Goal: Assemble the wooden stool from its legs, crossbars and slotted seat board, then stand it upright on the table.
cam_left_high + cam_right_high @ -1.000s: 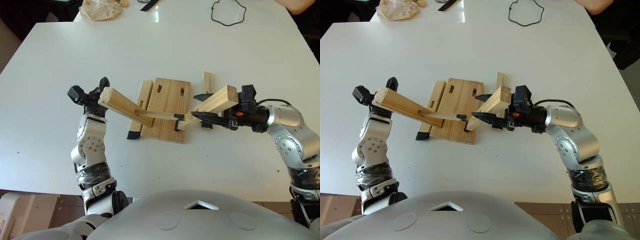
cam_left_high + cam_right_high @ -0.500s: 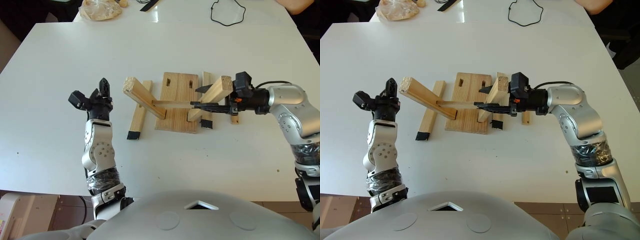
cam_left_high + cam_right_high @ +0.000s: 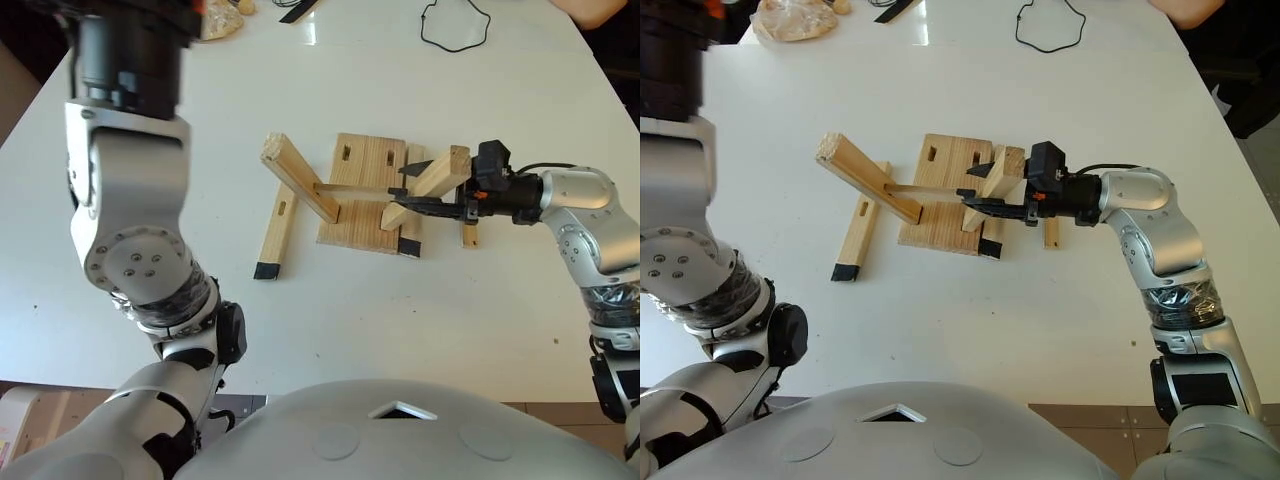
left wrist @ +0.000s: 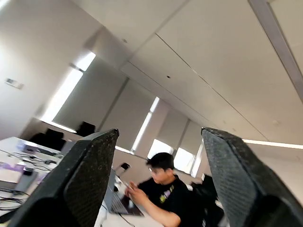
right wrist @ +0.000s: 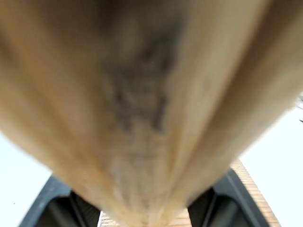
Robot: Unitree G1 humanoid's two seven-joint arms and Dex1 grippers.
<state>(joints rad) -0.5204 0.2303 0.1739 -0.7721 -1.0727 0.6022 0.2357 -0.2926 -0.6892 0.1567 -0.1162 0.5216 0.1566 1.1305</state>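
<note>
My right gripper (image 3: 420,190) is shut on one wooden leg (image 3: 437,178) of a half-built frame; that leg's blurred wood (image 5: 142,94) sits between the dark fingers (image 5: 57,208). A thin crossbar (image 3: 355,190) joins it to a second, tilted leg (image 3: 298,177). The frame leans over the slotted seat board (image 3: 360,215), which lies flat on the table. A loose leg (image 3: 275,225) with a black foot lies left of the board. My left arm is raised high over the table's left side. Its gripper (image 4: 161,179) is open, with nothing between the fingers (image 4: 85,175).
A short wooden piece (image 3: 468,236) lies under the right forearm. At the table's far edge are a crumpled bag (image 3: 215,15), a black strip (image 3: 300,8) and a black cable (image 3: 455,25). The white tabletop (image 3: 400,320) is bare in front.
My left gripper let go of the tilted leg, then the arm swung up high. The right gripper carried the frame to the right and farther back, and the seat board shifted with it.
</note>
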